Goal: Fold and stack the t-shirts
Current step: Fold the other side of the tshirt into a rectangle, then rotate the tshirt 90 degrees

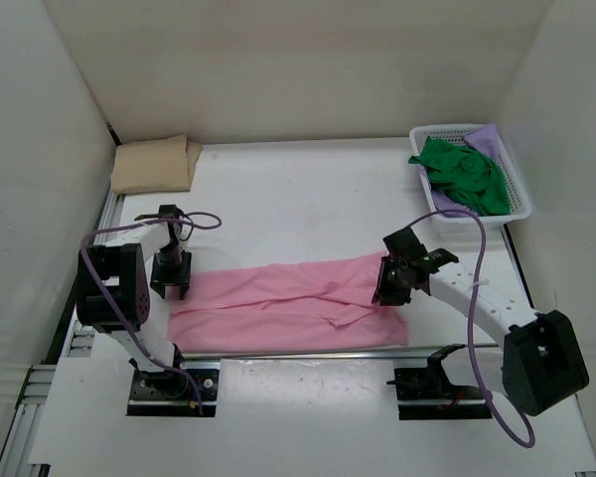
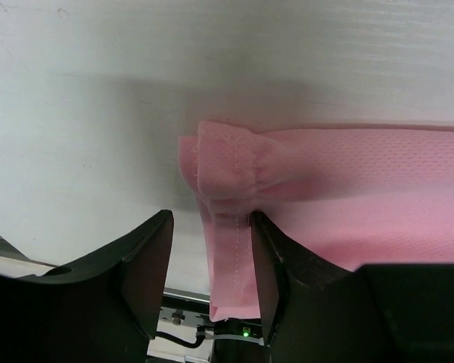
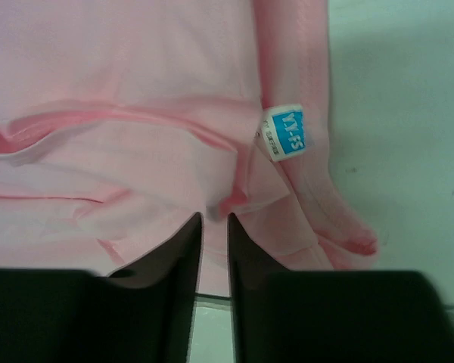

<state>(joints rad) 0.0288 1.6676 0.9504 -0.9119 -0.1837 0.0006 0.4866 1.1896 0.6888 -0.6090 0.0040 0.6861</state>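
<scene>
The pink t-shirt [image 1: 278, 298] lies as a long folded band across the near part of the table. My left gripper [image 1: 171, 290] stands over its left end. Its jaws [image 2: 210, 219] are open, and a strip of pink hem [image 2: 231, 257] hangs between them against the right finger, with a gap on the left side. My right gripper [image 1: 387, 288] sits on the shirt's right end, near the blue size label [image 3: 285, 132]. Its fingers [image 3: 214, 219] are a narrow slit apart and the cloth [image 3: 121, 68] lies under the tips. The tan t-shirt [image 1: 154, 164] lies folded at the back left.
A white mesh basket [image 1: 521, 204] at the back right holds the crumpled green t-shirt [image 1: 467, 174] and the light purple one [image 1: 489, 139]. White walls close in the table on three sides. A metal rail [image 1: 308, 353] runs along the near edge by the arm bases.
</scene>
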